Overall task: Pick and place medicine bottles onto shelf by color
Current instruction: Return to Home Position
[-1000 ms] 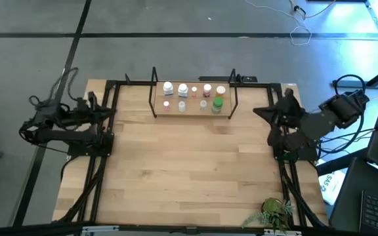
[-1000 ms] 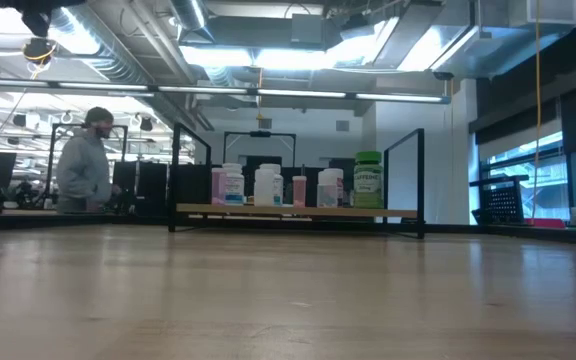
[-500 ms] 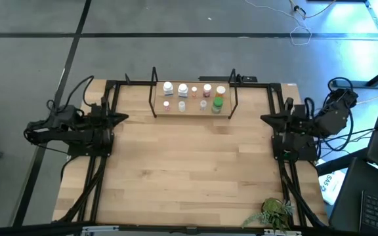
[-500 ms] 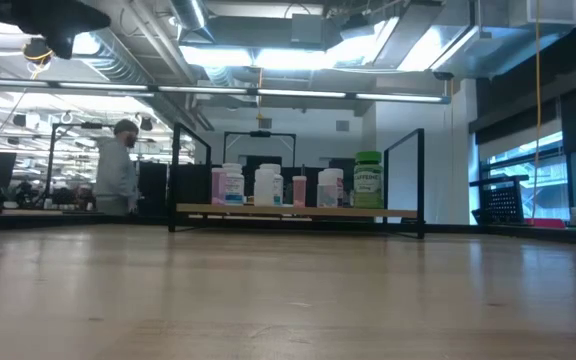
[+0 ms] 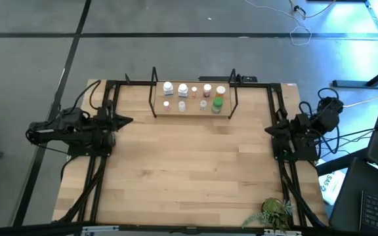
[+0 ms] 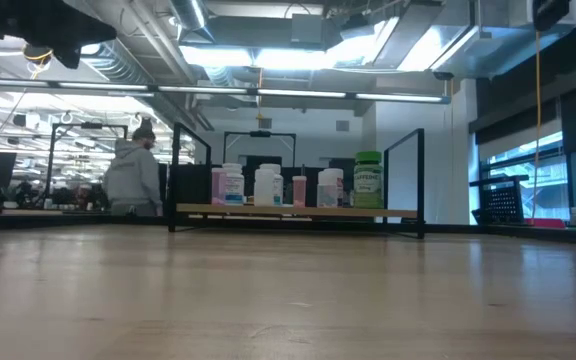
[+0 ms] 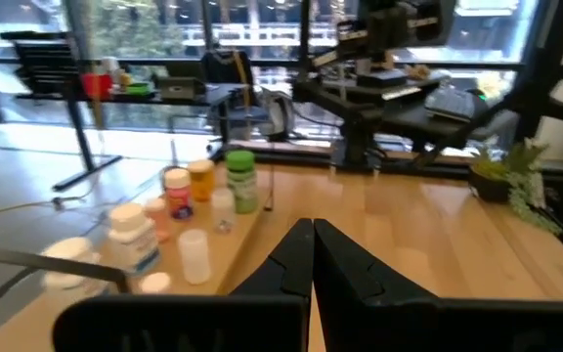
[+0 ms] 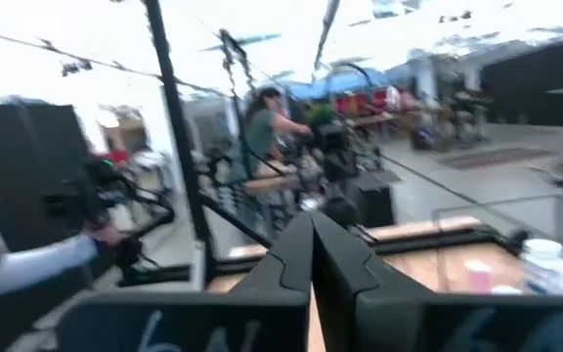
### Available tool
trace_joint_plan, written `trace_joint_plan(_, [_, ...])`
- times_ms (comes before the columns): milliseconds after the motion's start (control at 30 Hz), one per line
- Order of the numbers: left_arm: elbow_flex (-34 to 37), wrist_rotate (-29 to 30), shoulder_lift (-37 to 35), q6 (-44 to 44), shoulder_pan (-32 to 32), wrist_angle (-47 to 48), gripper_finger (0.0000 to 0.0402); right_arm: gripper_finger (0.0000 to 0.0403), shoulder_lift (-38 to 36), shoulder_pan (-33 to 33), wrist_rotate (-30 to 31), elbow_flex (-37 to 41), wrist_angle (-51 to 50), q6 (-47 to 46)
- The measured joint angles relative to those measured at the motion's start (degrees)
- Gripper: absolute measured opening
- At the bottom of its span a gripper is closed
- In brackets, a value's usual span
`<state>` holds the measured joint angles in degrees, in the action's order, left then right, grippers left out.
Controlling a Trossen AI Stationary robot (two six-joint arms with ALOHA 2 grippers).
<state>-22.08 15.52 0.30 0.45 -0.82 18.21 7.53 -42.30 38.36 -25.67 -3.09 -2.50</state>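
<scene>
The shelf (image 5: 176,111) stands at the middle of the table's far edge, a light wood board between black wire uprights. Several medicine bottles (image 5: 193,96) stand upright on it: white ones, pink and orange ones, and a green one (image 5: 218,105) at its right end. The low view shows them in a row (image 6: 268,186) on the board (image 6: 298,211). My left gripper (image 5: 130,120) is shut at the table's left edge, pointing right; its wrist view shows the bottles (image 7: 179,210) ahead. My right gripper (image 5: 268,129) is shut at the right edge, pointing left.
Black frame rails run along both sides of the table (image 5: 189,170). A leafy plant (image 5: 274,211) sits at the near right corner. The wood between the arms and in front of the shelf is bare. A person (image 6: 136,175) walks in the room behind.
My left gripper has moved right and nearer over the left edge. My right arm has folded back; its gripper has moved toward the near edge along the right side. The person behind has walked rightward.
</scene>
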Motion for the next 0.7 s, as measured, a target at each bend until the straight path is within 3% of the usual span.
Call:
trace_joint_plan(167, [4.65,-2.77,0.0,0.05,-0.01,-5.45,0.0,0.0005,-7.42,0.0,-4.83,7.4,5.51,2.42])
trace_joint_plan(567, [10.59,-4.37,0.02,-0.38,0.04,-7.55,0.0,0.0005,-7.42,0.11,-6.91,15.66,7.47,1.1])
trace_joint_plan(700, [13.77,-5.05,0.0,-1.74,0.04,-9.96,0.0,0.0005,-7.43,0.15,-6.96,20.39,12.95,1.56])
